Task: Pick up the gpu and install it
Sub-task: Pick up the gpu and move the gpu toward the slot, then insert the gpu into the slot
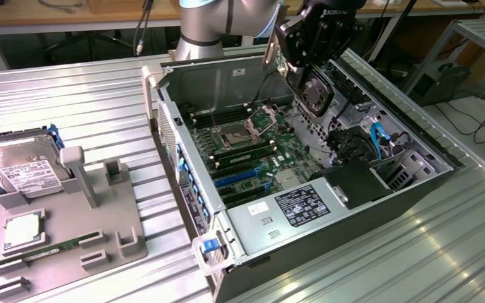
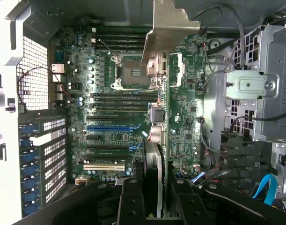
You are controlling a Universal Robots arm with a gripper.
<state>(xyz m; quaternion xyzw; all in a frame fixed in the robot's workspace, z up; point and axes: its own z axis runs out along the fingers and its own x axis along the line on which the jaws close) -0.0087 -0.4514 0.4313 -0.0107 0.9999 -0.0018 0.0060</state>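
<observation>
The gpu [image 1: 315,95] hangs above the far part of the open computer case [image 1: 377,214], over the motherboard [image 1: 255,148], with its silvery bracket [image 2: 168,28] at the end away from the gripper [image 1: 303,71]. The gripper is clenched on the card. A gray parts tray [image 1: 99,246] holding a hard drive [image 1: 19,169] lies well apart at the exterior view's left.
</observation>
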